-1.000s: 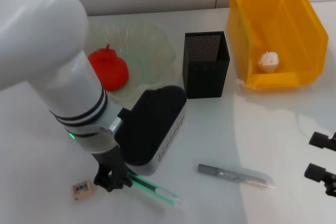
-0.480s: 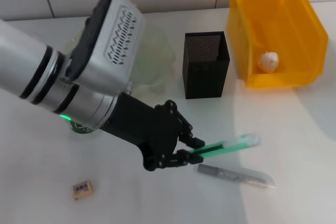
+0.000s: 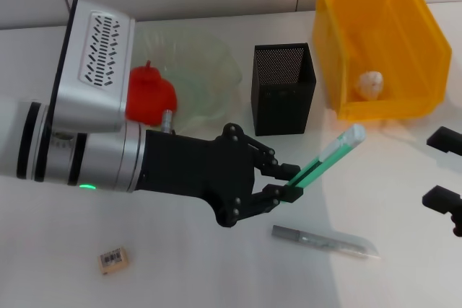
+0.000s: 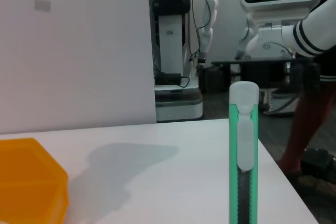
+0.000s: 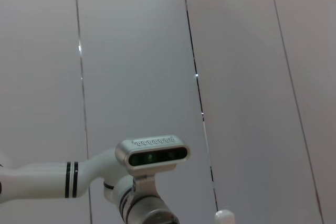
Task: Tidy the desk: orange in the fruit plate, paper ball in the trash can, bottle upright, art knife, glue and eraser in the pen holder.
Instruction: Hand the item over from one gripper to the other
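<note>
My left gripper (image 3: 289,182) is shut on the green art knife (image 3: 328,156) and holds it tilted above the table, just right of and in front of the black mesh pen holder (image 3: 283,88). The knife stands upright in the left wrist view (image 4: 243,145). The orange (image 3: 148,95) lies in the pale-green fruit plate (image 3: 213,63). The paper ball (image 3: 369,84) lies in the yellow trash can (image 3: 426,41). The eraser (image 3: 112,260) lies at the front left. A grey glue stick (image 3: 325,242) lies at the front. The bottle is hidden. My right gripper (image 3: 442,169) is open at the right edge.
My left arm's forearm (image 3: 86,156) spans the left half of the table, above the front of the fruit plate. A corner of the trash can shows in the left wrist view (image 4: 26,182). The right wrist view shows a wall, my left arm with its camera, and the knife's white tip.
My left gripper lifted the green art knife off the front-left table, swung right and tipped it upward beside the pen holder. The right gripper rose slightly.
</note>
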